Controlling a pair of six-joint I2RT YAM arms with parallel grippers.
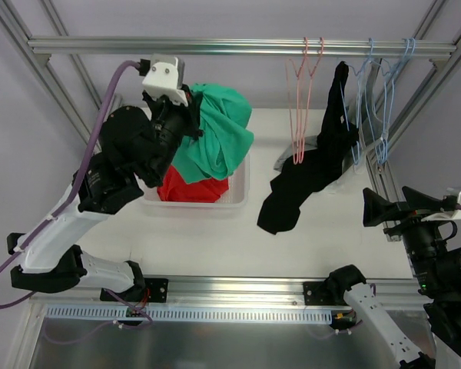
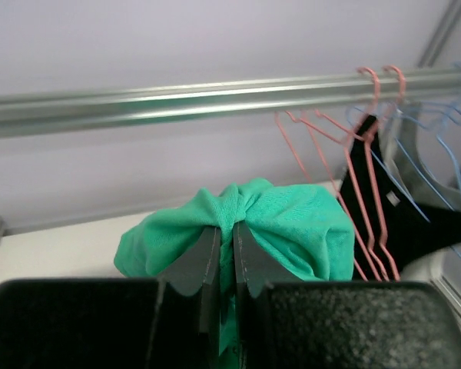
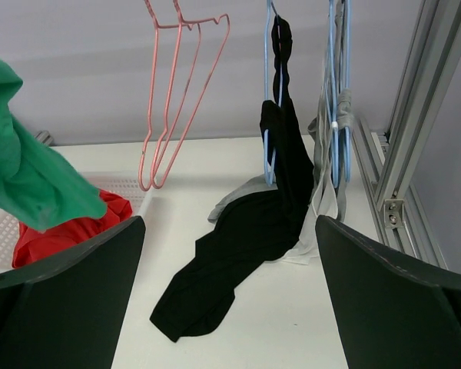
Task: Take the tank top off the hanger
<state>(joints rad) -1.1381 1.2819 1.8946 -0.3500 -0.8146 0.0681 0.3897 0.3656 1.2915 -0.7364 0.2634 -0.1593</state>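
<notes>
Left gripper [image 2: 225, 231] clamped on green garment [image 1: 215, 134], held above white basket [image 1: 242, 196] containing red garment [image 1: 188, 188]; right gripper [image 3: 229, 231] spread wide, empty; black garment [image 1: 307, 177] draped from blue hanger [image 3: 266, 161]

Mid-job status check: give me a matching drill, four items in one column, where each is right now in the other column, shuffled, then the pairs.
Items
1. green garment
2. red garment
3. black garment
4. pink hangers

Places
A. bare on the rail
B. hung on a blue hanger
C. pinched in the left end effector
D. lying in the white basket

Pairs: 1-C, 2-D, 3-B, 4-A
</notes>
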